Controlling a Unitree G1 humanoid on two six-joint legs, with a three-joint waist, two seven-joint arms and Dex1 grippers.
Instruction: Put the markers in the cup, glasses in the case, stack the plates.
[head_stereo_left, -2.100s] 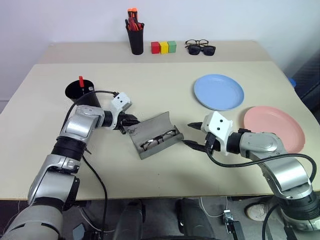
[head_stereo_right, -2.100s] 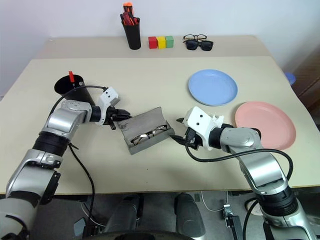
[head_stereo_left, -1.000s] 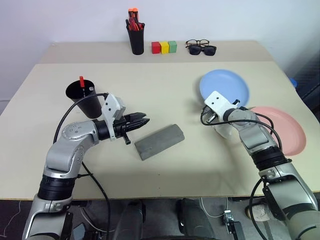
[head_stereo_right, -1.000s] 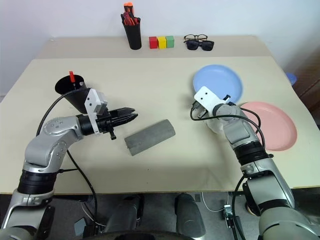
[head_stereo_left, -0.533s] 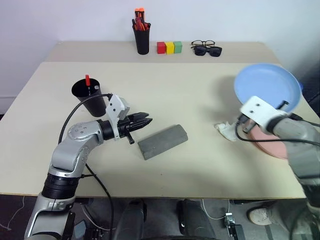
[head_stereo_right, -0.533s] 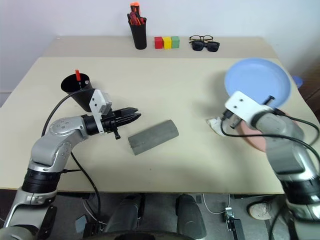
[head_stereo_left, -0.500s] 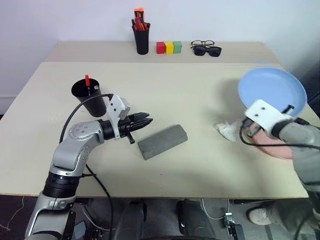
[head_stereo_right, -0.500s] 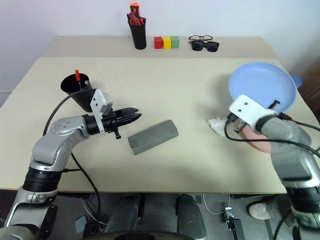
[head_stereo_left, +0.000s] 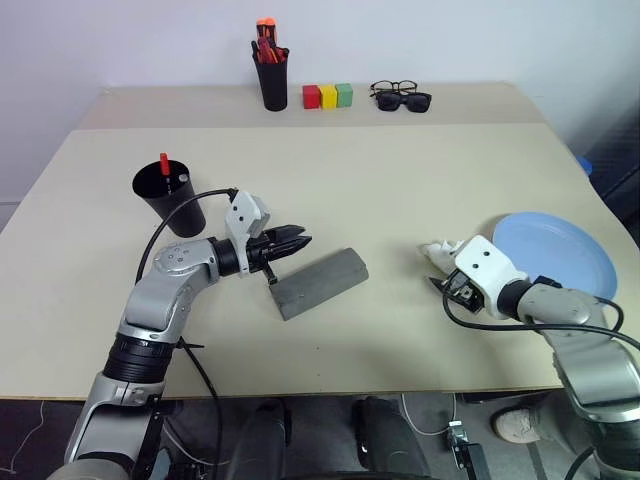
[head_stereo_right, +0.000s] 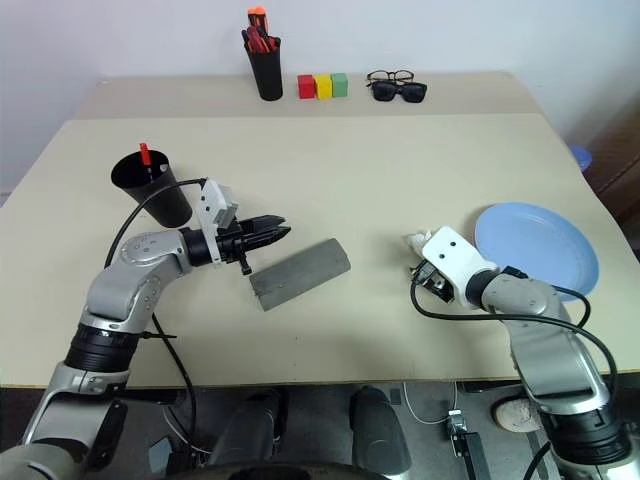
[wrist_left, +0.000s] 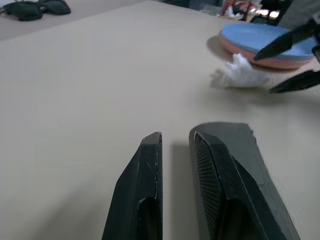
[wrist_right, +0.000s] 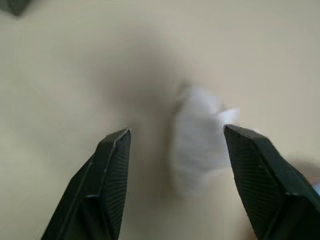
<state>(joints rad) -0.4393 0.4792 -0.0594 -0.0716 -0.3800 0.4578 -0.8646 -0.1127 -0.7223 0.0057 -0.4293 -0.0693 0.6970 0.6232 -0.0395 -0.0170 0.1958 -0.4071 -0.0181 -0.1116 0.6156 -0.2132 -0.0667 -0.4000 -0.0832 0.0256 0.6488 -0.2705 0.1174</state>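
Beige tabletop (head_stereo_left: 330, 190): we log blue plate (head_stereo_left: 555, 252) stacked on pink plate (wrist_left: 267, 61) at the right edge; right claw (wrist_right: 175, 165) half open, empty, beside it; left claw (head_stereo_left: 298, 240) nearly closed, empty, touching closed case (head_stereo_left: 318, 283).

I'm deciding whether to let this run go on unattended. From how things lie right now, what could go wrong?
1. The right gripper stands open around a crumpled white tissue; closing could pick up something outside the task.
2. The left gripper, nearly shut, sits at the closed grey case; a nudge could slide it.
3. The blue plate lies on the pink plate near the table edge.
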